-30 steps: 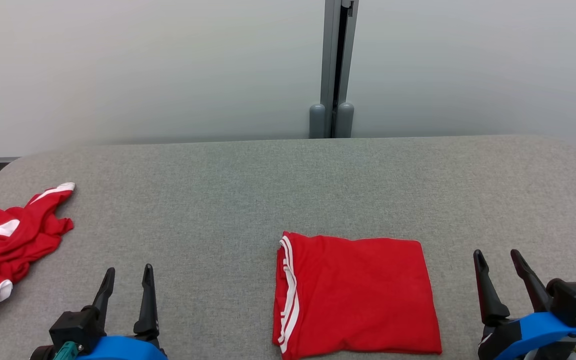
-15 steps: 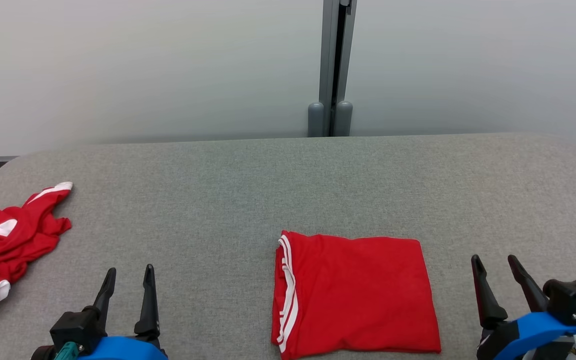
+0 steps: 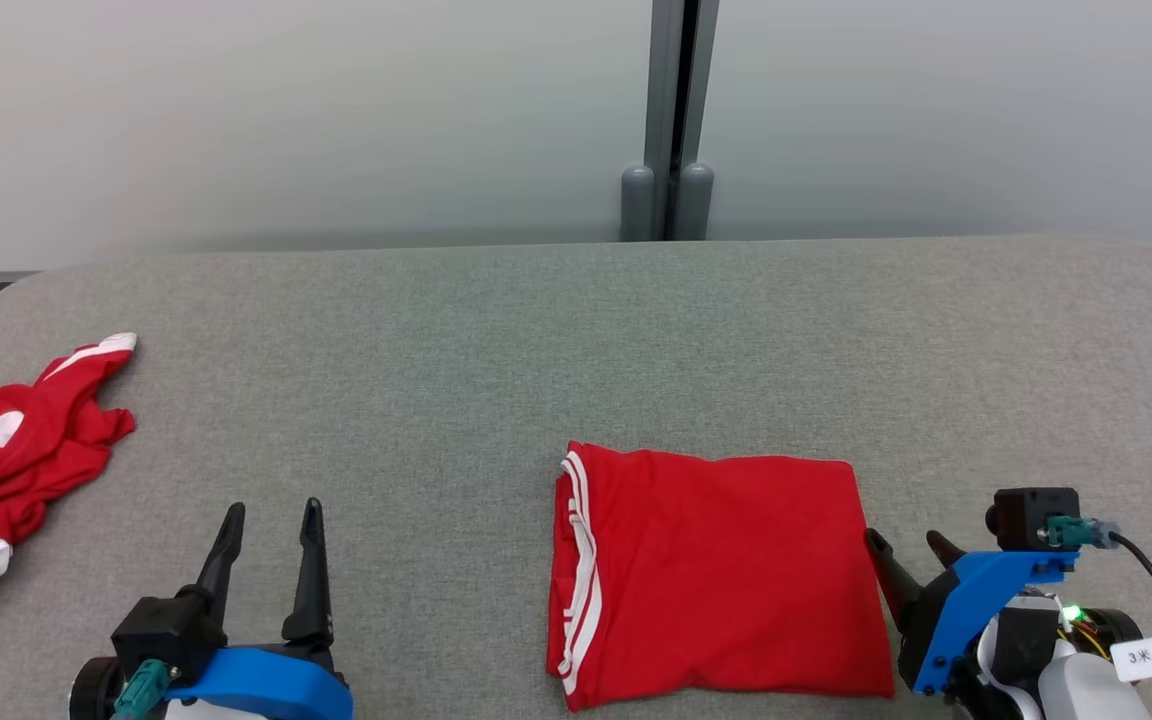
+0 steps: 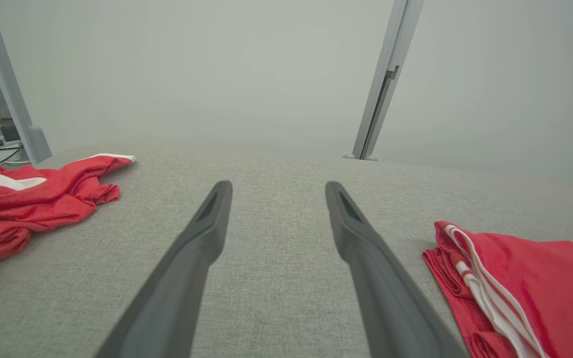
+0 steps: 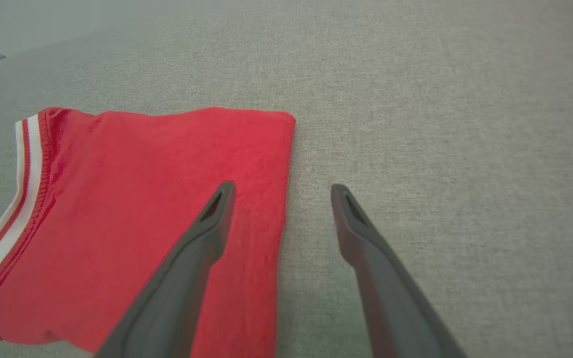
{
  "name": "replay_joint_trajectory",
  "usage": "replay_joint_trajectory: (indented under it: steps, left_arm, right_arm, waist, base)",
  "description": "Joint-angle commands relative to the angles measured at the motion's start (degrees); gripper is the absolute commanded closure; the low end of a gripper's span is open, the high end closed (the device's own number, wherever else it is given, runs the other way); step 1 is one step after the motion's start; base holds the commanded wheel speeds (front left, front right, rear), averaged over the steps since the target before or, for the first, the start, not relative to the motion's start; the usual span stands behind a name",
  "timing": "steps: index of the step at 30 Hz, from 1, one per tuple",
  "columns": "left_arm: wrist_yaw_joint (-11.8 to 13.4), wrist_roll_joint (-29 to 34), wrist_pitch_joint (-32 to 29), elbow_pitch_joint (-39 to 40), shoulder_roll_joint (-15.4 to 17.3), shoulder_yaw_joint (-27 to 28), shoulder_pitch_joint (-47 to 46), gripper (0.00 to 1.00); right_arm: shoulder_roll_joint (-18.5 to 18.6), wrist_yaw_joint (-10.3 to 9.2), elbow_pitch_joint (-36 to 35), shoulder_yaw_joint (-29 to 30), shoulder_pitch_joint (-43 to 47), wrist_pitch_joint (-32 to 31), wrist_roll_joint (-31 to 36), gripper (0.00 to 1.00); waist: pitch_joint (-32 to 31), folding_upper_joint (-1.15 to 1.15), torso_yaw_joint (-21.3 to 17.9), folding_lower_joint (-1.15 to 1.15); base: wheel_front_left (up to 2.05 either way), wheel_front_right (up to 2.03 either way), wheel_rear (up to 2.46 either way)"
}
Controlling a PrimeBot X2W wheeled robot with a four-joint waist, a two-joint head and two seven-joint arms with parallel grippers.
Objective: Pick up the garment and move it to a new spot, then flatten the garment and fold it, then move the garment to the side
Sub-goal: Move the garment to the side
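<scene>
A red garment (image 3: 716,570) with white stripes along its left edge lies folded into a flat rectangle near the front of the grey table (image 3: 496,350). My right gripper (image 3: 908,545) is open and tilted down at the garment's right edge. In the right wrist view the folded garment (image 5: 132,214) lies under my left finger while the right finger is over bare table, with the right gripper (image 5: 279,191) straddling the edge. My left gripper (image 3: 271,515) stands open over bare table at the lower left, holding nothing. The left wrist view shows the left gripper (image 4: 274,186) and the folded garment (image 4: 515,283) to its right.
A second red and white garment (image 3: 6,460) lies crumpled at the table's left edge, also seen as a crumpled heap (image 4: 28,199) in the left wrist view. A grey post (image 3: 671,120) stands against the pale wall behind the table.
My right gripper has swung inward and tipped down to the folded garment's right edge. The head camera has shifted a little. The left gripper stays open in place.
</scene>
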State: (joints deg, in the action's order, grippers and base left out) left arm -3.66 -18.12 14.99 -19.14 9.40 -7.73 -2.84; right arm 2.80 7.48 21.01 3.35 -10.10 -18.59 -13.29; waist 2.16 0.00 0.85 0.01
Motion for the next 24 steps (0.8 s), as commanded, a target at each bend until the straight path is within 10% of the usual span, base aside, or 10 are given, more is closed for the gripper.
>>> replay_joint_trajectory:
  steps: [1, 14, 16, 18, 24]
  left_arm:
    - [-0.3, 0.5, 0.3, 0.3, -0.1, -0.2, -0.9, 0.0]
    - [-0.9, 1.0, 0.3, 0.4, -0.3, -1.0, -2.1, 0.0]
    - [-1.0, 1.0, 0.3, 0.4, -0.3, -1.0, -2.1, 0.0]
    - [-1.1, 1.0, 0.3, 0.4, -0.4, -1.0, -2.0, 0.0]
    - [-1.1, 1.2, 0.3, 0.8, -0.5, -1.0, -1.9, 0.0]
  right_arm:
    - [0.2, 0.03, 2.3, 0.2, -1.7, -0.7, 0.3, 0.0]
    - [0.1, 0.02, 19.0, -3.0, -4.9, -2.8, -2.4, 0.0]
    - [-0.2, 0.03, 20.7, -4.6, -5.2, -3.7, -3.6, 0.29]
    - [-0.5, 0.09, 21.6, -6.2, -5.6, -3.6, -4.5, 0.92]
    - [-0.1, 0.02, 20.9, -7.2, -9.3, -0.9, 0.0, 1.0]
  waist:
    - [0.8, 0.0, 0.8, -0.01]
    - [1.5, 0.0, 2.8, -0.01]
    - [1.4, 0.0, 2.8, -0.01]
    - [1.4, 0.0, 2.7, -0.01]
    - [1.9, 0.0, 2.1, -0.01]
  base:
    - [0.0, 0.0, 0.0]
    - [0.0, 0.0, 0.0]
    - [0.0, 0.0, 0.0]
    - [0.0, 0.0, 0.0]
    - [0.0, 0.0, 0.0]
